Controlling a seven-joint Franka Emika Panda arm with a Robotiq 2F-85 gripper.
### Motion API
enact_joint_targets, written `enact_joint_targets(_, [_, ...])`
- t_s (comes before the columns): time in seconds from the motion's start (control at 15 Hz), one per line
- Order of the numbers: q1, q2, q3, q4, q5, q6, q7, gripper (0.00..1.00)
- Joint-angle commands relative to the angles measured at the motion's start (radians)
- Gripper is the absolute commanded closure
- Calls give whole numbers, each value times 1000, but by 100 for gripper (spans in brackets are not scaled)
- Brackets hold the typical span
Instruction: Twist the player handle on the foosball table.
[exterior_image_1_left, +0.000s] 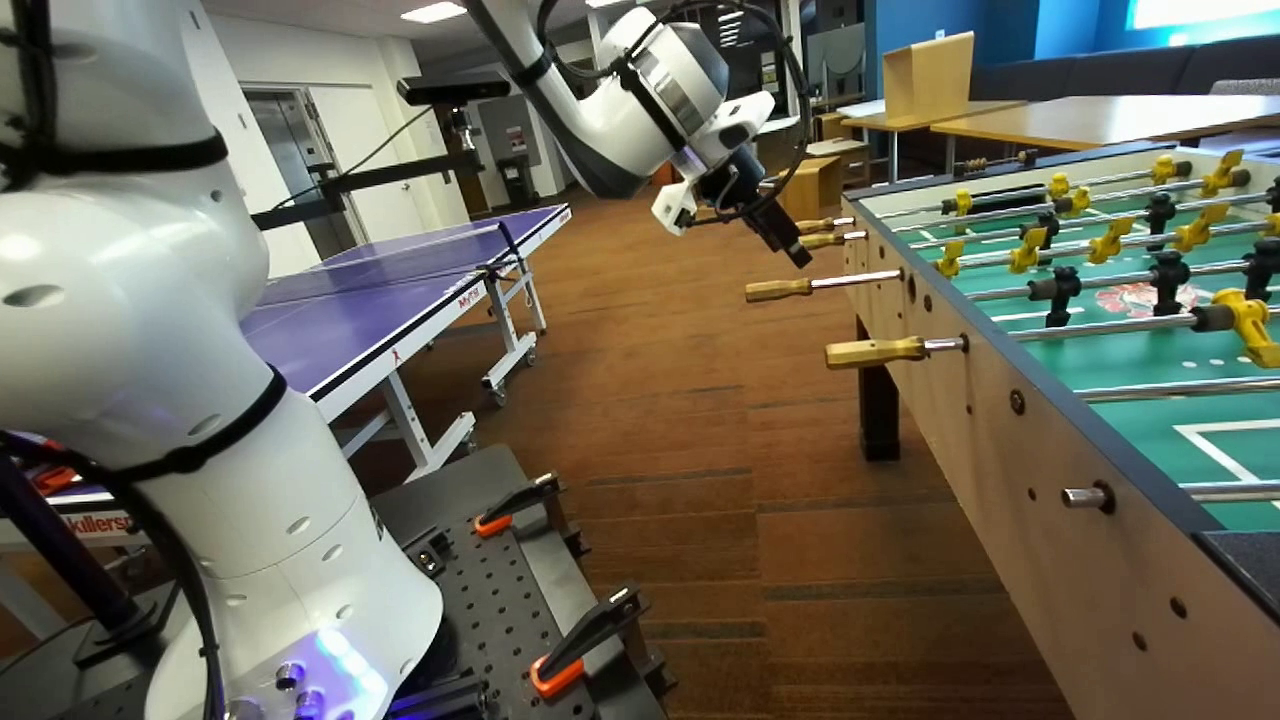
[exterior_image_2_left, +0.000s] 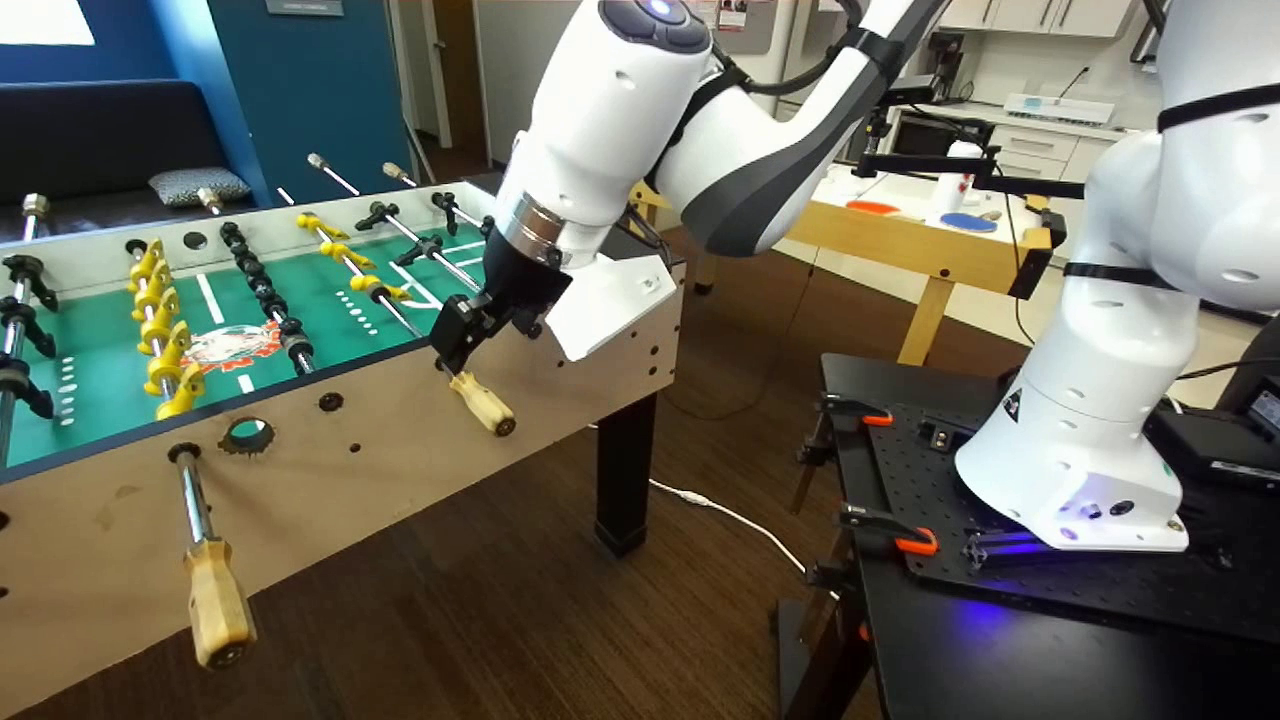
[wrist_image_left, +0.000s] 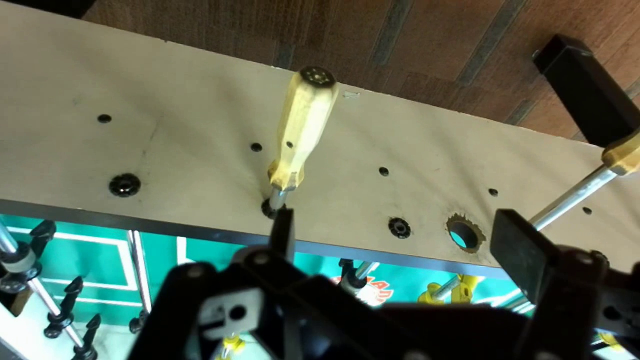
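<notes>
The foosball table (wrist_image_left: 200, 150) has wooden player handles on metal rods out of its side wall. One pale handle (wrist_image_left: 302, 125) sits close to the wall; it also shows in both exterior views (exterior_image_1_left: 875, 352) (exterior_image_2_left: 483, 403). Another handle (wrist_image_left: 625, 155) stands further out on a long rod, also in an exterior view (exterior_image_2_left: 217, 605). My gripper (wrist_image_left: 397, 230) is open and empty. Its left finger overlaps the pale handle's rod base in the wrist view; contact cannot be told. The gripper also shows in both exterior views (exterior_image_1_left: 790, 245) (exterior_image_2_left: 460, 345), above the table's side.
A bare rod end (exterior_image_1_left: 1085, 497) sticks out of the side wall. A ragged hole (wrist_image_left: 466, 233) lies between the two handles. A black table leg (exterior_image_2_left: 625, 475) stands below. A purple ping-pong table (exterior_image_1_left: 380, 280) stands behind the arm. Clamps (exterior_image_1_left: 590, 640) hold the arm's base plate.
</notes>
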Motion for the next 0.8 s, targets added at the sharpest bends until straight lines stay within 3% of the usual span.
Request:
enact_joint_targets(0.0, [61, -72, -75, -49, 184, 50, -234, 0])
enact_joint_targets(0.07, [-38, -72, 24, -47, 189, 30, -280, 0])
enact_joint_targets(0.13, [70, -91, -84, -53, 284, 29, -392, 0])
enact_joint_targets(0.27, [95, -120, -108, -57, 402, -10, -553, 0])
enact_joint_targets(0.33, [24, -134, -40, -55, 414, -37, -596, 0])
enact_joint_targets(0.73, [27, -218, -63, -55, 465, -80, -800, 0])
